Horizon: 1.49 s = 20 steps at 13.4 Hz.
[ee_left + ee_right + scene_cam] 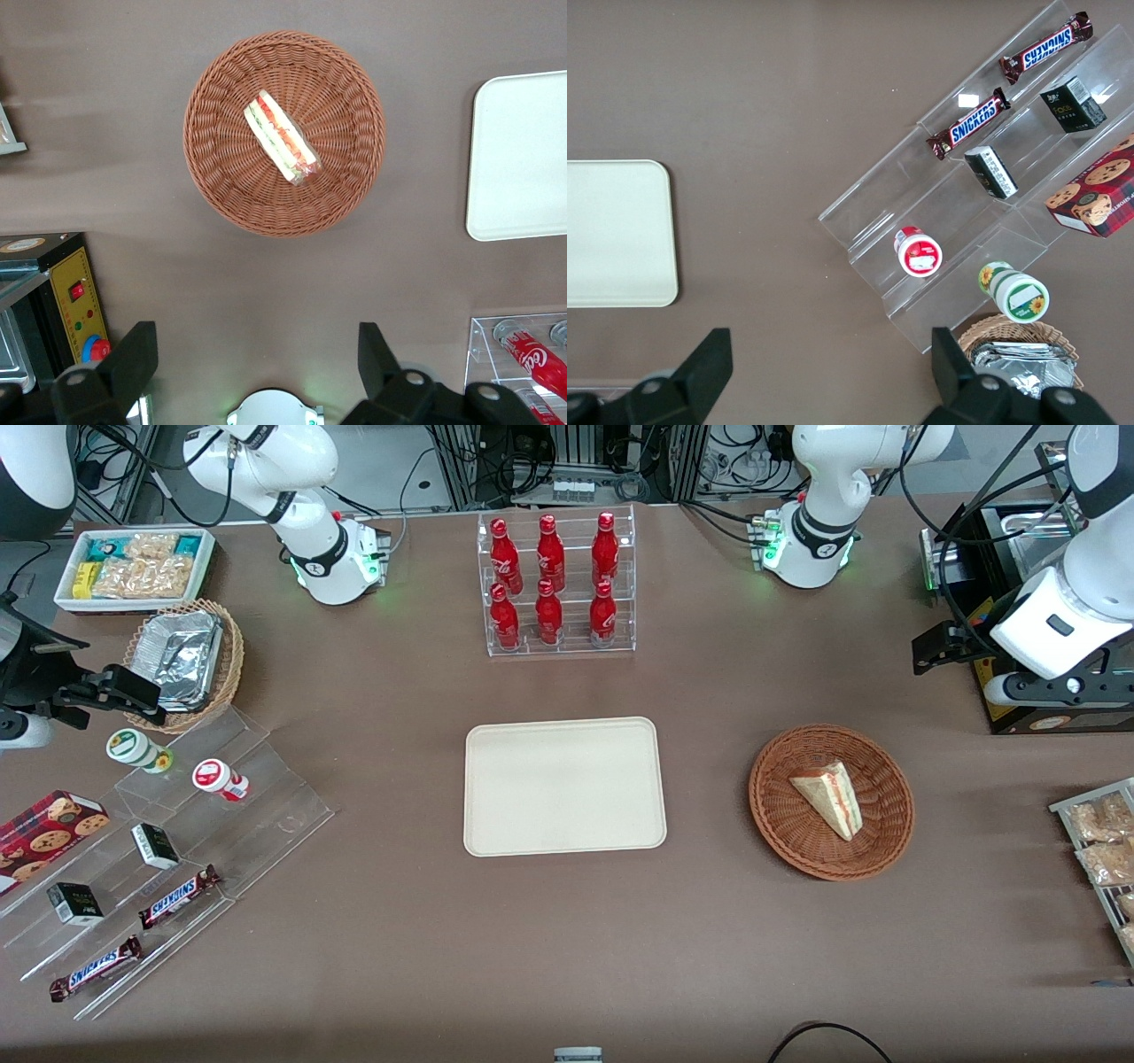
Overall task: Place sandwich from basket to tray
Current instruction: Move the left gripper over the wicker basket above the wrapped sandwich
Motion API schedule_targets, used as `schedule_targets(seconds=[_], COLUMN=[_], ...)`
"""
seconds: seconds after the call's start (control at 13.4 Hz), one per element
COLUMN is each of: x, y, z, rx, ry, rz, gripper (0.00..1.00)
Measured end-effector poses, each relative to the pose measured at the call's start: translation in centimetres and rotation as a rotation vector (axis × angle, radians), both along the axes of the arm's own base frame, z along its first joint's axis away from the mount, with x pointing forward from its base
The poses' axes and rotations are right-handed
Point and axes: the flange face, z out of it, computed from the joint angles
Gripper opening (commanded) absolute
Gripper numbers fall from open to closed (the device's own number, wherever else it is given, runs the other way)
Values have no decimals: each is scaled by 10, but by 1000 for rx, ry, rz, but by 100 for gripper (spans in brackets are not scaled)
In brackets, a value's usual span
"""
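The sandwich [828, 797] is a pale bread wedge with red and green filling, lying in the round reddish-brown basket [769, 815] toward the working arm's end of the table. The cream tray [563, 786] lies empty at the table's middle, beside the basket. My left gripper [939, 651] hangs high above the table, farther from the front camera than the basket, well apart from it. In the left wrist view its gripper [257, 354] is open wide and empty, with the sandwich [282, 137], basket [221, 177] and tray [523, 150] below. The tray also shows in the right wrist view [611, 230].
An acrylic rack of red bottles [558, 584] stands farther from the front camera than the tray. A black box with a yellow panel [1045, 713] sits under the working arm. A snack rack [1103, 850] is at that table end. Acrylic steps with snacks [168, 841] lie toward the parked arm's end.
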Motion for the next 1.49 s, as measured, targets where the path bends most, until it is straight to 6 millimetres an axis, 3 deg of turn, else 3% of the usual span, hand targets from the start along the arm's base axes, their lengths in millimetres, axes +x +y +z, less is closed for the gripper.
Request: schedule_targets(seconds=[0.3,0.52,0.82,1.26,1.49], x=[2,10,24,20,21], y=[0,-1,-4,-13,-13], z=[-5,-22,-80,-180,-212], rx=[-1,0,-1,-6,-9], ry=[-5,20,48,20,17], rz=[-1,-2,-7,-24,-24], gripper=[100,100,100,100,100])
